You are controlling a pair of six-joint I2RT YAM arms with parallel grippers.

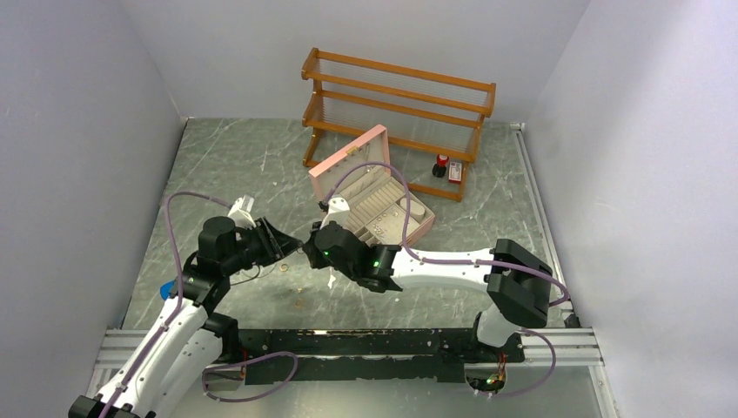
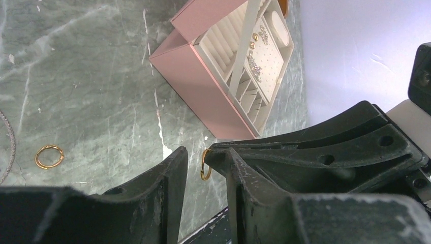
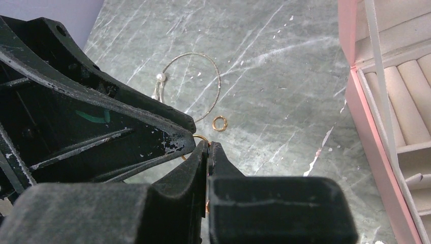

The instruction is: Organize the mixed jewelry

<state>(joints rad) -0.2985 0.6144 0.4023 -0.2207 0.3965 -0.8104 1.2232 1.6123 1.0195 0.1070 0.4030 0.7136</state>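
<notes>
The right tool (image 3: 208, 148) was pinched shut on a gold ring (image 2: 206, 164), which stood edge-on between the left tool's (image 2: 204, 173) narrowly parted jaws. Beyond it, a second ring (image 2: 49, 156) and the chain (image 3: 219, 81) lay on the desk (image 2: 101, 76).

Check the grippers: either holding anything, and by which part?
Right gripper pinches a gold ring by its band, between the fingertips. Left gripper stands open around it, not gripping.

The box (image 2: 193, 89) was pink, cream inside! The table (image 1: 226, 165) was grey-green, veined white. Left of the box: a gold ring (image 2: 49, 156), a second ring (image 2: 205, 165), also gold, and a silvery chain (image 3: 193, 53) with a white pearl (image 3: 161, 77). Behind the box, the rack (image 1: 400, 71) was brown.
</notes>
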